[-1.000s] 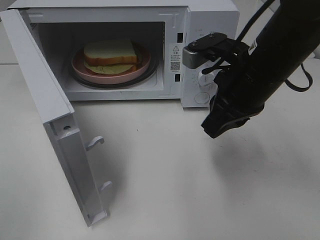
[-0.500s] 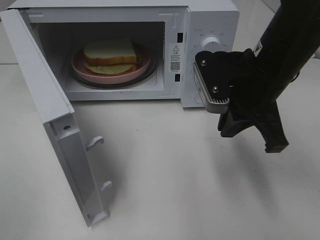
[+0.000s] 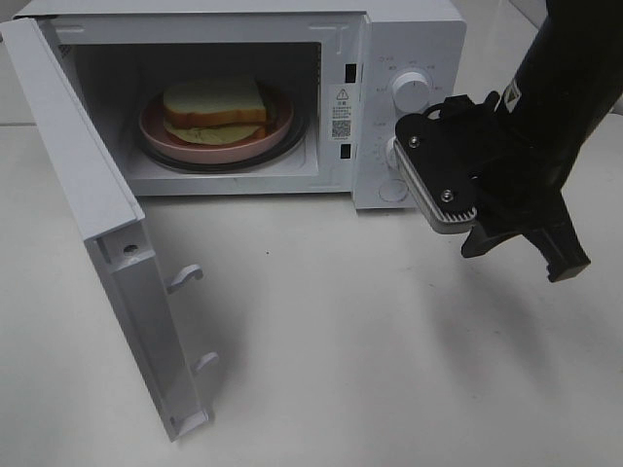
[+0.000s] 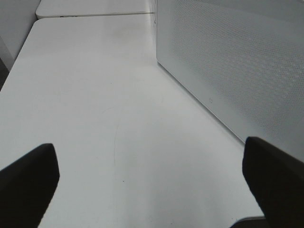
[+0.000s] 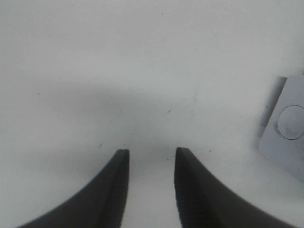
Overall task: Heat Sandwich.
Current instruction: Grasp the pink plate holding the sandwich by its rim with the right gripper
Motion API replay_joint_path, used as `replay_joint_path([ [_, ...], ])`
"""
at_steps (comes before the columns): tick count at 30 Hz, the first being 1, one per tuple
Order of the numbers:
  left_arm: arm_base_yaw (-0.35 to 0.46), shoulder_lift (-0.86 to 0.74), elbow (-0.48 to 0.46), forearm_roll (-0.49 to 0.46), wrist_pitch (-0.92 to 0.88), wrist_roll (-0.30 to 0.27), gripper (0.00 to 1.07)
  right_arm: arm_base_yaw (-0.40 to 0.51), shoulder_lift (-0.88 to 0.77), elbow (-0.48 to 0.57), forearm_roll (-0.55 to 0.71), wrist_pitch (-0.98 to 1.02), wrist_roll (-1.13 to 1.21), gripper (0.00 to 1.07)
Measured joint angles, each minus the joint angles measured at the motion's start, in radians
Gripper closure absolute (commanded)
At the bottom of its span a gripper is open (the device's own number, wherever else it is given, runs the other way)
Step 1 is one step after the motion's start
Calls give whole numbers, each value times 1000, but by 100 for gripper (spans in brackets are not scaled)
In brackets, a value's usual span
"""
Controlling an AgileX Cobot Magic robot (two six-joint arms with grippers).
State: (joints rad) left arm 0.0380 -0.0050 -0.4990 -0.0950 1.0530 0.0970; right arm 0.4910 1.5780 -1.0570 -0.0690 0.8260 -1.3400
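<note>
- Sandwich (image 3: 214, 100): we find it on the pink plate (image 3: 161, 136) inside the microwave (image 3: 409, 29); loading looks done.
- Microwave door (image 3: 88, 214): swung wide open. We judge that closing it and setting the timer are what is left.
- Right gripper (image 5: 151, 152): jaws parted, nothing between them, above the bare table (image 3: 341, 341).
- Left gripper (image 4: 148, 145): jaws spread wide, empty; we cannot find it in the high view.
- Control panel (image 3: 380, 117): lower part hidden behind the right arm; markings unreadable.
</note>
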Motion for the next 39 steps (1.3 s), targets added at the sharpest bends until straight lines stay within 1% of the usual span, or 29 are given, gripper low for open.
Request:
replay_joint_path([
  [3, 0, 0, 0, 0, 0, 0, 5, 0, 0, 0, -3, -22, 36, 35],
  [4, 0, 0, 0, 0, 0, 0, 5, 0, 0, 0, -3, -22, 36, 35],
  [5, 0, 0, 0, 0, 0, 0, 5, 0, 0, 0, -4, -29, 86, 19],
  [6, 0, 0, 0, 0, 0, 0, 5, 0, 0, 0, -4, -33, 106, 13],
  [7, 0, 0, 0, 0, 0, 0, 5, 0, 0, 0, -4, -37, 122, 8],
  [8, 0, 0, 0, 0, 0, 0, 5, 0, 0, 0, -4, -37, 122, 8],
  [10, 0, 0, 0, 0, 0, 0, 5, 0, 0, 0, -4, -45, 133, 3],
  [18, 0, 0, 0, 0, 0, 0, 5, 0, 0, 0, -4, -68, 141, 6],
  [23, 0, 0, 0, 0, 0, 0, 5, 37, 1, -7, -30, -80, 145, 7],
  [26, 0, 0, 0, 0, 0, 0, 5, 62, 6, -33, -34, -81, 148, 7],
  [27, 0, 0, 0, 0, 0, 0, 5, 79, 22, -60, -36, -81, 149, 8],
  [28, 0, 0, 0, 0, 0, 0, 5, 79, 22, -60, -36, -81, 149, 8],
  [31, 0, 0, 0, 0, 0, 0, 5, 106, 66, -107, -38, -82, 149, 8],
  [35, 0, 0, 0, 0, 0, 0, 5, 128, 100, -144, -38, -82, 150, 9],
  [36, 0, 0, 0, 0, 0, 0, 5, 141, 123, -171, -39, -83, 150, 9],
  [39, 0, 0, 0, 0, 0, 0, 5, 153, 147, -196, -41, -92, 150, 10],
])
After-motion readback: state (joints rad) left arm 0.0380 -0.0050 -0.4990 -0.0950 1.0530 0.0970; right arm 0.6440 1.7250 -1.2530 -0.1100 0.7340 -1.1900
